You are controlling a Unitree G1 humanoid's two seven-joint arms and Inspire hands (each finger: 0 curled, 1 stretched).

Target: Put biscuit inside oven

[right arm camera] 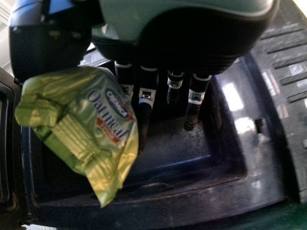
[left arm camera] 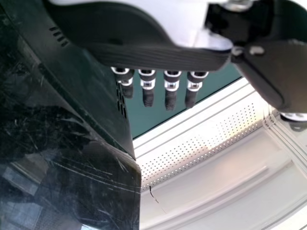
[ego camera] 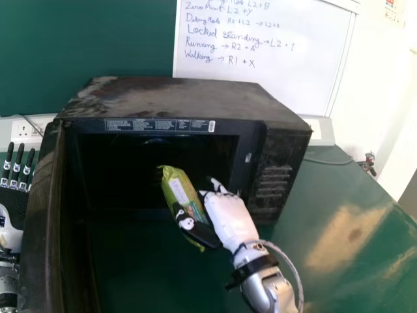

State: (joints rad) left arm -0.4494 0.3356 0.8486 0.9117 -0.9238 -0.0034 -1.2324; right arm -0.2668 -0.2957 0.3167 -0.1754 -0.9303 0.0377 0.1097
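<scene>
The right hand (ego camera: 231, 218) clamps the green biscuit packet (ego camera: 174, 186) between thumb and fingers at the microwave oven's (ego camera: 176, 98) opening. The left hand (ego camera: 6, 233), fingers roughly parallel, is beside the open door (ego camera: 40, 208).

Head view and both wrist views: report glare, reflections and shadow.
Head view: the oven is deeply shadowed inside, and a bright patch lights the table; left wrist view: pale reflections on the dark scratched panel; right wrist view: white glare on the oven's front frame.
</scene>
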